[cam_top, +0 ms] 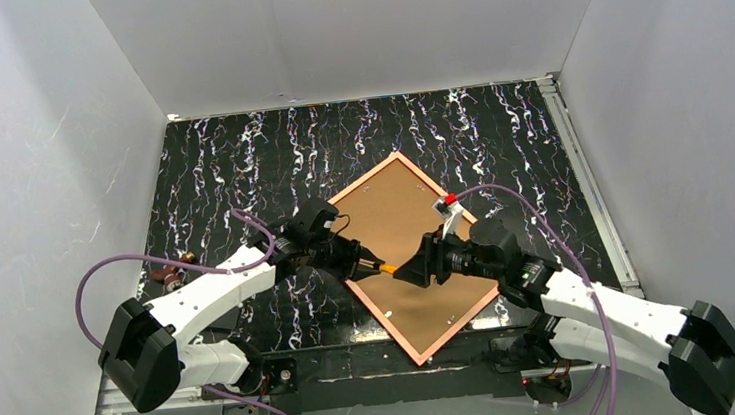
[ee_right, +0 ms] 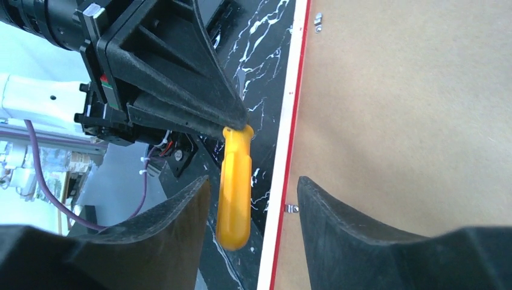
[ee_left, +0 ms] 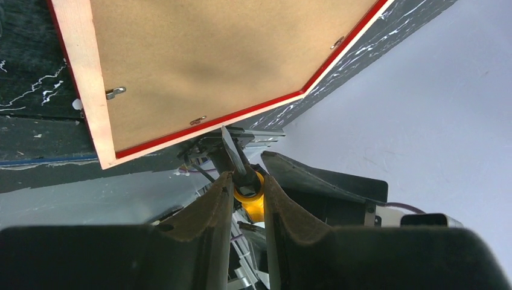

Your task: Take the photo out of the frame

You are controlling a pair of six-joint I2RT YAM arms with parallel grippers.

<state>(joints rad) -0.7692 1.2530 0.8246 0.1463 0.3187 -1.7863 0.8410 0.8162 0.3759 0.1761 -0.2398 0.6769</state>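
Top external shows the worktop [cam_top: 239, 158] carrying the frame [cam_top: 362, 179] face down, its brown backing board [cam_top: 393, 205] uppermost and the photo hidden beneath. Above it the left hand [cam_top: 370, 263] grips one end of a yellow-handled tool [cam_top: 388, 267], while the right hand [cam_top: 406, 270] stands open astride the handle without touching it. If the left lets go before the right closes, the tool likely drops onto the board, whose small metal tabs [ee_left: 115, 92] seem to be holding it in.

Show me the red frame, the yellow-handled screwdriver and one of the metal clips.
red frame [ee_right: 293, 90]: right wrist view, its rim.
yellow-handled screwdriver [ee_right: 235, 187]: right wrist view, mid handle.
metal clip [ee_left: 115, 92]: left wrist view, its looped end.
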